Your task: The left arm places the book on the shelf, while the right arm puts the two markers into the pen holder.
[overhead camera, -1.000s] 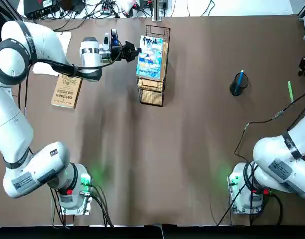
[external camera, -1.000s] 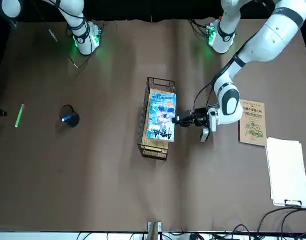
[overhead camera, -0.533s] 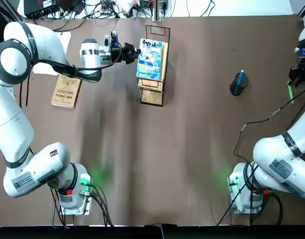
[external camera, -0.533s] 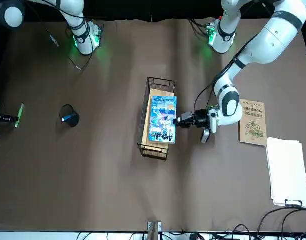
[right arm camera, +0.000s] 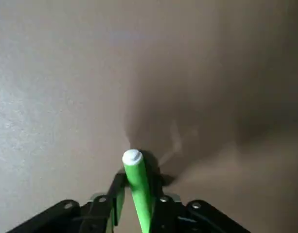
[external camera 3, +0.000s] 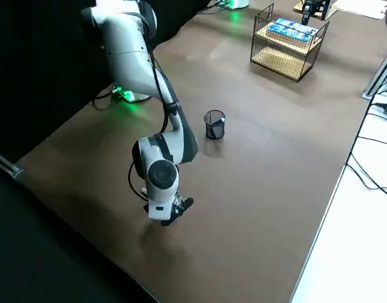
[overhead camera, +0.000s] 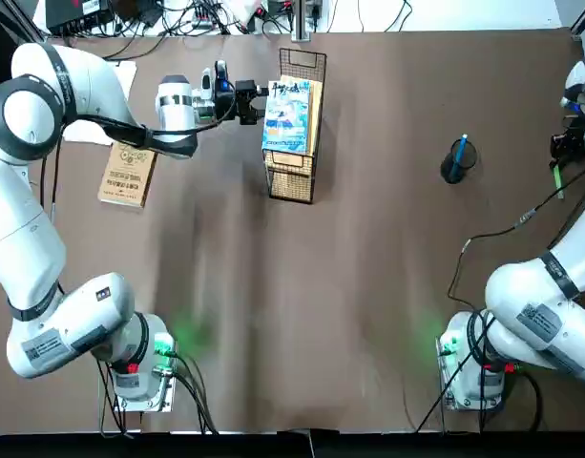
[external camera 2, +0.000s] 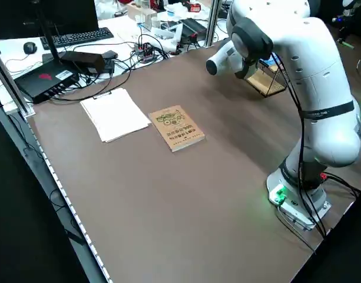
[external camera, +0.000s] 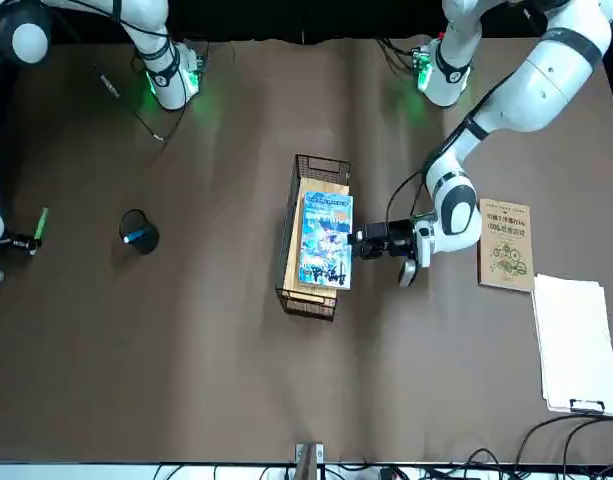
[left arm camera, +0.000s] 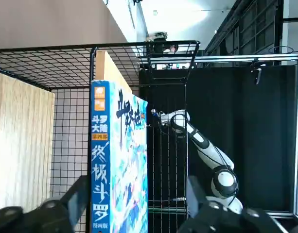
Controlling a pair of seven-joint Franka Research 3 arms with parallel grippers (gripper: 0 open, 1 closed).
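- Top: book [overhead camera: 285, 119] lies on the shelf's [overhead camera: 290, 186] plank, supported; left gripper [overhead camera: 263, 102] beside it.
- Front: blue marker [external camera: 135, 237] stands in the holder [external camera: 150, 242], which keeps it collected.
- Left side: arm hides the book.
- Left wrist: fingers apart around the book, probably releasing.
- Right wrist: right gripper [right arm camera: 138, 194] straddles green marker [right arm camera: 139, 191], fingers apart; lower end cut off.

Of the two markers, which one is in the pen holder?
The blue marker: it sits inside the black mesh pen holder, while the light green marker is outside the cup, between the sides of the right gripper.
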